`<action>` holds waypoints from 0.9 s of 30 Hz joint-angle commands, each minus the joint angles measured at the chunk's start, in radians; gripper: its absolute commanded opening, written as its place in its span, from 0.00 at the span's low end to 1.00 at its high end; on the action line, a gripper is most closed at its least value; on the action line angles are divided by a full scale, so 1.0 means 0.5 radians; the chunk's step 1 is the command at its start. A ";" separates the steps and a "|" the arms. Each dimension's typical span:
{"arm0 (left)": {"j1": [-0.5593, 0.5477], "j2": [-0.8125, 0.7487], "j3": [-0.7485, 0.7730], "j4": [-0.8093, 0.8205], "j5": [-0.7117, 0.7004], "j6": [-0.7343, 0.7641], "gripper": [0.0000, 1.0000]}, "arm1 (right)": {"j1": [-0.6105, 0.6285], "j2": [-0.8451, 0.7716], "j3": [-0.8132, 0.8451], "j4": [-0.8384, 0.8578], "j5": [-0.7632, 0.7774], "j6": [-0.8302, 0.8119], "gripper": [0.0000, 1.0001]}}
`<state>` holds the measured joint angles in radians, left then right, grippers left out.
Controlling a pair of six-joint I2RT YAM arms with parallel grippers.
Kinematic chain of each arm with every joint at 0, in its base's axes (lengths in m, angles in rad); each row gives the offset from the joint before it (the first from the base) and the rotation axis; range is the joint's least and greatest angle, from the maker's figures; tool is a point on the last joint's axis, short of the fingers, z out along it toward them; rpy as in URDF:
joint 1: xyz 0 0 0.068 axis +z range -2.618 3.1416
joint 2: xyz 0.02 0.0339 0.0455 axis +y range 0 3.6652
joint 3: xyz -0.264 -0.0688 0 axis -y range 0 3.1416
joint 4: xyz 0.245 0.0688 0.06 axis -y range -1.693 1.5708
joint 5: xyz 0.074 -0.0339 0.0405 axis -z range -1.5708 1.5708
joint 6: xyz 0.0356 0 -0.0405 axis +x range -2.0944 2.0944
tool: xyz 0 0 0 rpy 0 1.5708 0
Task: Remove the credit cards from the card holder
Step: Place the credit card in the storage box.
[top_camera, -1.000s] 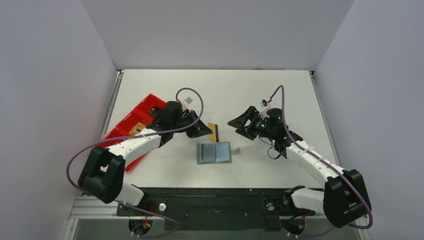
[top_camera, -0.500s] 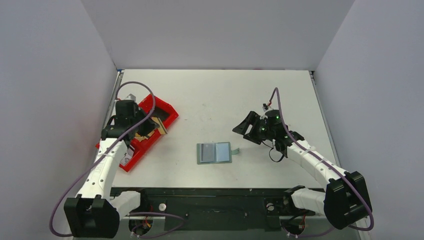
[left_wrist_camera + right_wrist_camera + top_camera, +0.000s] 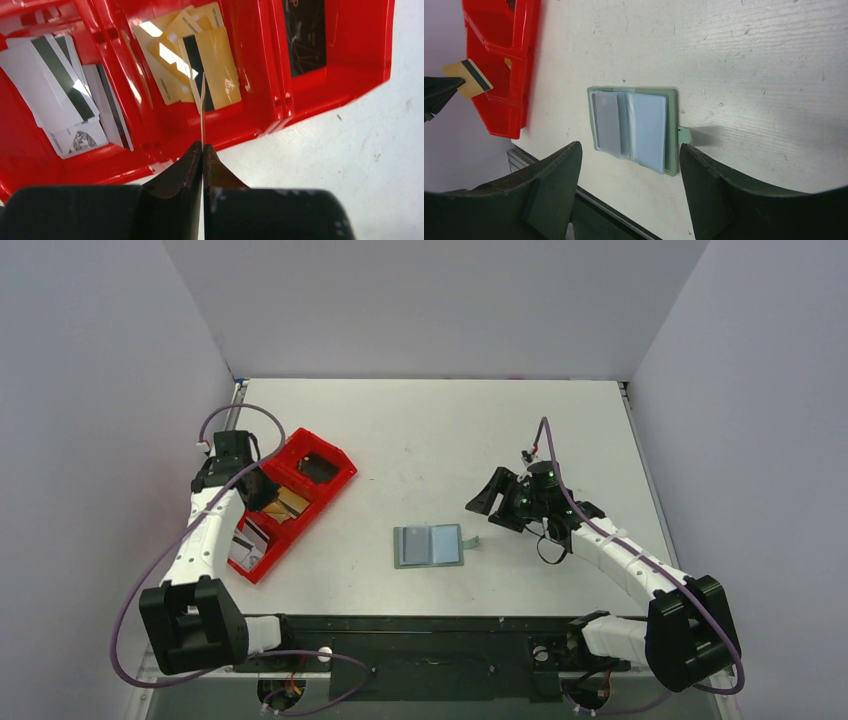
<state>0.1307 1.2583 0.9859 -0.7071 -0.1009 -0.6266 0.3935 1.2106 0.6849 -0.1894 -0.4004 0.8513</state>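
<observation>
While hovering over the middle compartment of a long red tray (image 3: 340,478) at the left of the white worktop (image 3: 450,430), pinches a tan-gold credit card (image 3: 202,110) edge-on between the fully closed jaws of the left tool (image 3: 202,145). Beneath, more gold cards (image 3: 215,65) heaped in that compartment, white striped ones (image 3: 55,85) in the next (third compartment's dark contents (image 3: 305,35) unclear). Near worktop centre, well apart from the tray, lying open and flat: grey-green card holder (image 3: 429,545), side tab pointing right, bluish cards (image 3: 646,130) tucked in its pockets. Raised just to its right, right tool (image 3: 490,500), jaws spread wide, gripping nothing.
</observation>
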 commanded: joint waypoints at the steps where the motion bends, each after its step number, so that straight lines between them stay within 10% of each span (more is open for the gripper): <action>1: 0.036 0.191 0.219 0.081 -0.157 0.045 0.00 | 0.006 -0.004 0.090 0.018 0.004 -0.045 0.67; 16: 0.017 0.567 0.289 0.114 -0.313 0.059 0.00 | 0.006 -0.003 0.070 -0.001 -0.003 -0.054 0.67; 22: 0.013 0.535 0.305 0.157 -0.161 0.091 0.34 | 0.010 -0.003 0.071 -0.002 0.004 -0.061 0.67; 27: -0.010 0.462 0.296 0.223 -0.045 0.112 0.40 | 0.043 -0.007 0.081 -0.029 0.056 -0.074 0.67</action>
<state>0.1375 1.5459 1.0950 -0.6636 -0.1825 -0.5900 0.3950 1.2102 0.6865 -0.1993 -0.3992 0.8371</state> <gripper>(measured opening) 0.385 0.671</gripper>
